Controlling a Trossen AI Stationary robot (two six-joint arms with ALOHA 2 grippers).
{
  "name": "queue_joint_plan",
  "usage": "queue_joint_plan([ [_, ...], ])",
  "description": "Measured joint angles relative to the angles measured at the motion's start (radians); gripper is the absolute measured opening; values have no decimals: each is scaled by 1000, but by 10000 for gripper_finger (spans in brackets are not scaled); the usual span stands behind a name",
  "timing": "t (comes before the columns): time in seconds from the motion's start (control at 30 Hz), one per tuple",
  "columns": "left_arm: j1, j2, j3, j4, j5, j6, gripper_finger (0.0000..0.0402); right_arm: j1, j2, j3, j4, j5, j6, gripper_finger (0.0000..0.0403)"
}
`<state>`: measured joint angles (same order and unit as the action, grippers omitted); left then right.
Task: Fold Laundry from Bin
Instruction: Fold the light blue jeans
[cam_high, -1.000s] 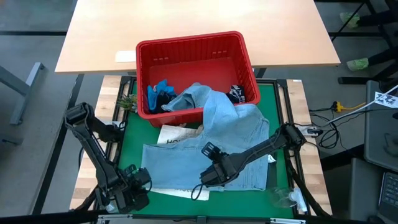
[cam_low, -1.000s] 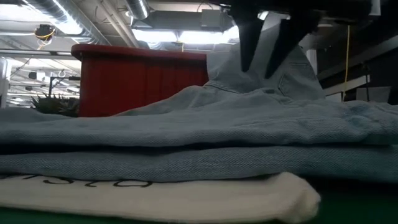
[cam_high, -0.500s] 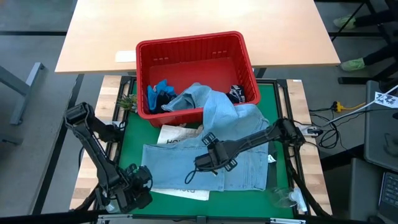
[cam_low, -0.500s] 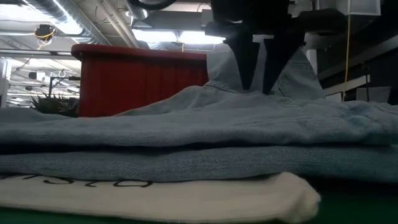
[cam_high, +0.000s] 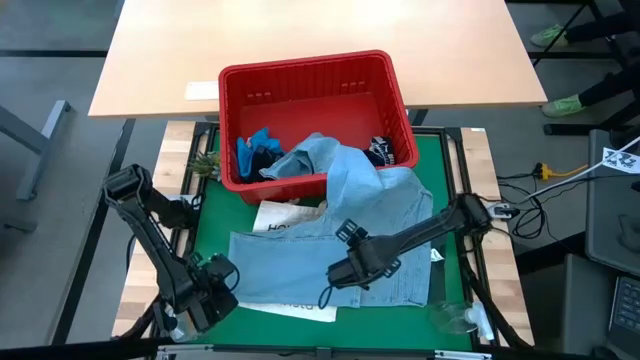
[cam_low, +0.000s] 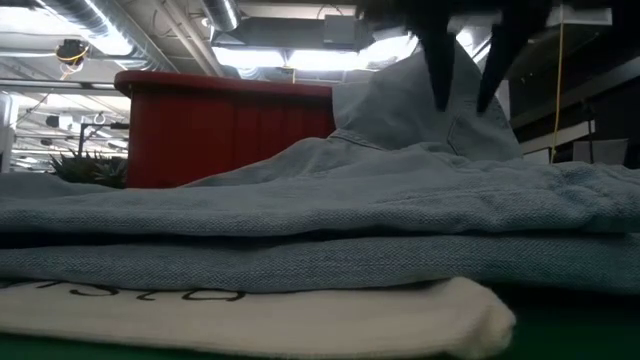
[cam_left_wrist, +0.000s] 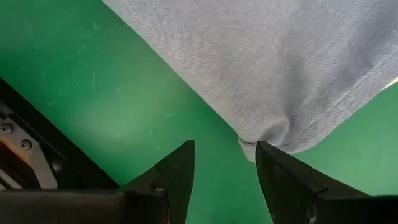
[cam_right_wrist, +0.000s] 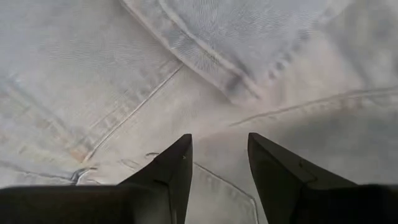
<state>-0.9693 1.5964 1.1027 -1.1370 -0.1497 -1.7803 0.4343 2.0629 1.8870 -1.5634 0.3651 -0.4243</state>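
The light blue denim jeans hang over the near rim of the red bin (cam_high: 300, 72) and lie spread on the green mat, partly on a white tote bag (cam_high: 272, 215). A bright blue garment (cam_high: 255, 150) and a dark navy one (cam_high: 380, 152) lie in the bin. My right gripper (cam_high: 350, 272) hovers open above the middle of the denim (cam_right_wrist: 186, 74), its fingers (cam_low: 440, 70) clear of the cloth. My left gripper (cam_left_wrist: 224, 149) stands open, pointing down over the mat just short of the denim's near left corner (cam_left_wrist: 267, 134).
The tote bag (cam_low: 300, 315) sticks out from under the denim at the near edge. A small green plant (cam_high: 203, 163) stands left of the bin. A clear glass object (cam_high: 450, 318) sits at the mat's near right corner. A light wooden table (cam_high: 320, 30) lies behind the bin.
My right gripper rose a little and shifted to the right. My left gripper has turned and moved a little away from the denim's near left corner. The denim has stayed as it lay.
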Motion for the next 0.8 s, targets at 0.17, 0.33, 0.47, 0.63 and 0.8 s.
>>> queue_joint_plan([
  [0.17, 9, 0, -1, 2, -55, -61, 164, 23, -97, 0, -4, 77, 57, 154],
  [0.33, 9, 0, -46, 11, -121, -183, 164, 38, -173, 0, -8, 147, 110, 154],
  [0.47, 9, -1, -120, 68, -119, -259, 164, 52, -223, -25, -4, 170, 110, 154],
  [0.63, 18, -1, -238, 274, -121, -262, 164, 58, -330, -168, 4, 220, 174, 154],
  [0.8, 20, -7, -325, 394, -129, -260, 164, 55, -462, -345, 48, 225, 284, 154],
])
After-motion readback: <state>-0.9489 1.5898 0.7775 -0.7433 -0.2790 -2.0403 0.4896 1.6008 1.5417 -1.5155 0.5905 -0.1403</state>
